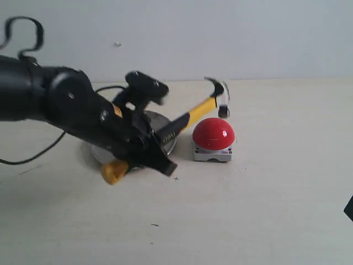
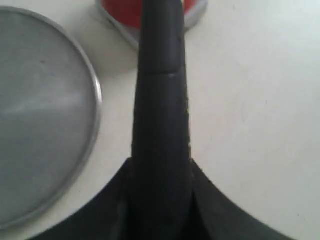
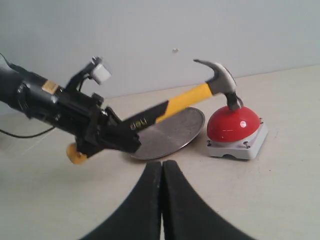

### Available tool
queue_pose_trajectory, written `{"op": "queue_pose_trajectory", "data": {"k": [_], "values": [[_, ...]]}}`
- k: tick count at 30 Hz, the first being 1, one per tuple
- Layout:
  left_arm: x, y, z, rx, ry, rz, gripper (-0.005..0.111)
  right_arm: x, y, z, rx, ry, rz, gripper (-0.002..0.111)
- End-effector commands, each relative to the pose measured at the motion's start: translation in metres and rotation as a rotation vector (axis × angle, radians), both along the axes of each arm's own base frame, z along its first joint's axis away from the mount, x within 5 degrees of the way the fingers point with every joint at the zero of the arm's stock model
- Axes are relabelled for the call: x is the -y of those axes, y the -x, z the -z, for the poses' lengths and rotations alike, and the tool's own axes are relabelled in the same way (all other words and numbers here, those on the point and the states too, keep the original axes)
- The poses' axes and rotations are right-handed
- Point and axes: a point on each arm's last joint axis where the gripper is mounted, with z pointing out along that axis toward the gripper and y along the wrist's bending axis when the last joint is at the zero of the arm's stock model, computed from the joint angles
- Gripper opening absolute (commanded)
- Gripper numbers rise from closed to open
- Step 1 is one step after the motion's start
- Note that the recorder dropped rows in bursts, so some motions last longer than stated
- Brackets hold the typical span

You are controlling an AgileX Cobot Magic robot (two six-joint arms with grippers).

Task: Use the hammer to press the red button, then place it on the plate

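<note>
The plate lies on the table, left of the button in the exterior view, just beside it but apart. The hammer slants above both. Its looped end hangs low over the plate's front left edge, its handle crosses over the plate, and its head is up to the right, over the button. In the right wrist view the hammer's face sits on top of the button's dome. The left gripper reaches in from the left and clamps the handle's lower half above the plate. The right gripper, fingers together, hangs well apart from all of these. A wall stands behind the table.
</note>
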Motion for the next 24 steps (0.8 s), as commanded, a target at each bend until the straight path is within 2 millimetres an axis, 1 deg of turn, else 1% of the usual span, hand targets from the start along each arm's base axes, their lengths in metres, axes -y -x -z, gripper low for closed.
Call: {"op": "queue_pose_trajectory", "data": {"k": [1,3,4,7,10,12,14,17,19,22,24], "values": [[-0.020,-0.004,-0.090,0.240,0.266,-0.127,0.000,0.000,0.000,0.002,0.004,0.015,-0.003,0.000],[-0.036,0.000,-0.115,0.264,0.358,-0.193,0.000,0.000,0.000,0.002,0.004,0.015,-0.003,0.000],[-0.040,-0.001,-0.116,0.247,0.368,-0.214,0.000,0.000,0.000,0.002,0.004,0.015,-0.003,0.000],[-0.049,-0.006,-0.107,0.187,0.401,-0.289,0.000,0.000,0.000,0.002,0.004,0.015,-0.003,0.000],[-0.063,-0.012,-0.088,0.129,0.392,-0.357,0.000,0.000,0.000,0.002,0.004,0.015,-0.003,0.000],[-0.074,-0.013,-0.082,0.065,0.369,-0.328,0.000,0.000,0.000,0.002,0.004,0.015,-0.003,0.000],[-0.082,-0.012,-0.081,-0.012,0.383,-0.274,0.000,0.000,0.000,0.002,0.004,0.015,-0.003,0.000],[-0.095,-0.016,-0.079,-0.096,0.477,-0.250,0.000,0.000,0.000,0.002,0.004,0.015,-0.003,0.000],[-0.099,-0.019,-0.076,-0.127,0.533,-0.219,0.000,0.000,0.000,0.002,0.004,0.015,-0.003,0.000],[-0.103,-0.026,-0.064,-0.155,0.609,-0.222,0.000,0.000,0.000,0.002,0.004,0.015,-0.003,0.000],[-0.105,-0.032,-0.051,-0.163,0.657,-0.251,0.000,0.000,0.000,0.002,0.004,0.015,-0.003,0.000]]}}
